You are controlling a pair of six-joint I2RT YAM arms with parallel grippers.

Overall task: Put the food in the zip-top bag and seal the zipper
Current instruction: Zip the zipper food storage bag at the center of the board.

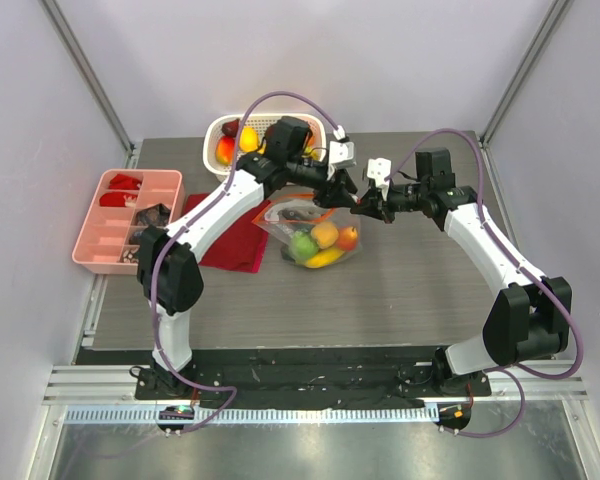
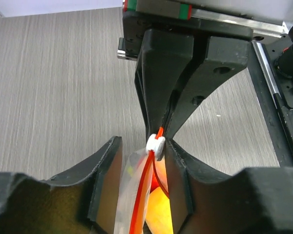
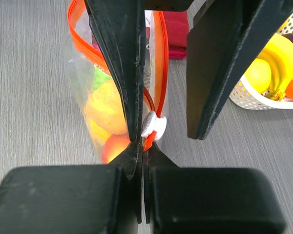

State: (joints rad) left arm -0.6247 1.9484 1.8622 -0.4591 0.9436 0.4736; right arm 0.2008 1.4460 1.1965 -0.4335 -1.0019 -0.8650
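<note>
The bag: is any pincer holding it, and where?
The right pincer pinches the bag by the end of its orange zipper strip, beside the white slider. The left pincer straddles that slider, unclamped.

Clear zip-top bag [image 1: 280,222] w/ food [image 1: 325,235] inside, mid-table; orange zipper [image 3: 162,58] open, white slider [image 3: 153,126] at end.

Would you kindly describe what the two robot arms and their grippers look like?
The left arm and right arm have white shells, black joints and a looping purple cable each. The left gripper and right gripper have white housings and matte black, tapering fingers.
</note>
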